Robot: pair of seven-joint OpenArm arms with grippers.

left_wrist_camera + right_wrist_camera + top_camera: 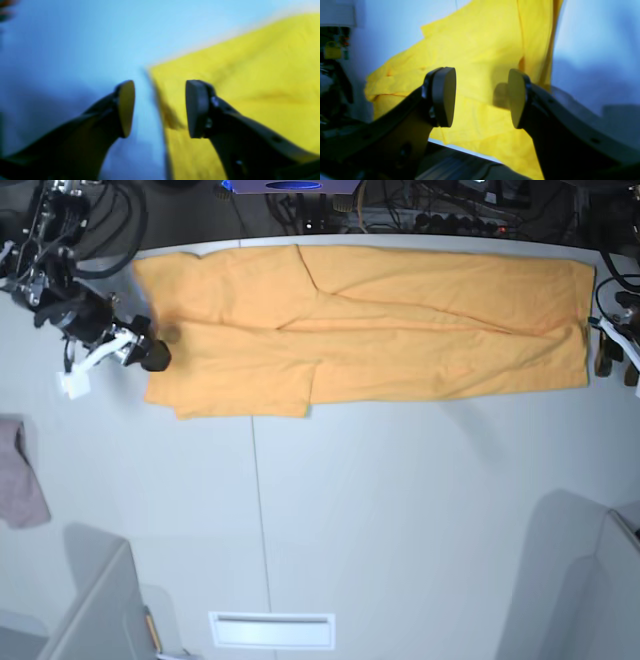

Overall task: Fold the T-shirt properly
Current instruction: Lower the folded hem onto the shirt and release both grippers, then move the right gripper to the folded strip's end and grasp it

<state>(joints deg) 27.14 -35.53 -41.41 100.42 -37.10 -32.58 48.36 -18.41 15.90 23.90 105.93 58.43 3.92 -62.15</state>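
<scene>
The orange-yellow T-shirt [400, 330] lies flat as a long folded band across the far side of the white table [400, 510]. My right gripper [157, 356] hovers at the band's left end. In the right wrist view its jaws [481, 97] stand open over the cloth [475, 50] with nothing between them. My left gripper [612, 358] sits just off the band's right end. In the left wrist view it [161, 108] is open, and the T-shirt's edge [250, 87] runs below the gap, not pinched.
A small pinkish-mauve cloth [20, 480] lies at the table's left edge. A white slot plate [272, 630] sits near the front edge. Grey box corners stand at the front left [95, 600] and front right [600, 580]. Cables and equipment [400, 200] line the back.
</scene>
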